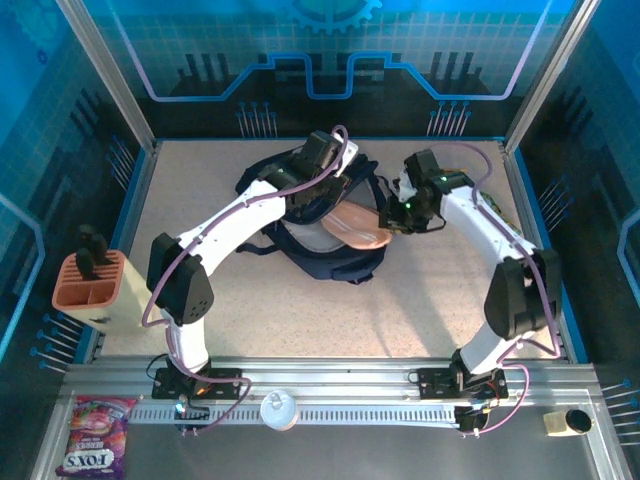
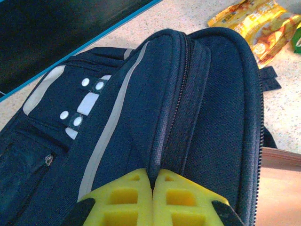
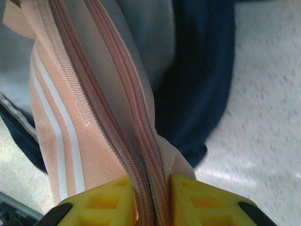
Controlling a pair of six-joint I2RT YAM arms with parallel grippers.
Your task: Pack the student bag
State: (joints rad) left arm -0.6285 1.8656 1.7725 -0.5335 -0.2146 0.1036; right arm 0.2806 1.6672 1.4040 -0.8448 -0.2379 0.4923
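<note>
The large dark navy fabric student bag [image 1: 335, 262] with grey-white trim lies in the middle of the speckled beige worktop [image 1: 260, 320], between the two arms. The left claw [image 2: 153, 182] is pressed together on a fold of the bag's zip-edged rim, apparently holding the mouth up. The right claw [image 3: 153, 190] pinches the zip seam of a flat peach fabric pouch with white stripes [image 3: 70, 132]. From above, the pouch lies across the bag's opening, partly over its rim.

The step in hand looks like loading the pouch into the main compartment. Next, I judge, the right claw must push the pouch deeper past the rim and only then let go, with the left holding the mouth lifted. Released early, the pouch could slide out. A yellow crinkly snack packet [image 2: 261, 23] waits on the worktop beyond the bag.
</note>
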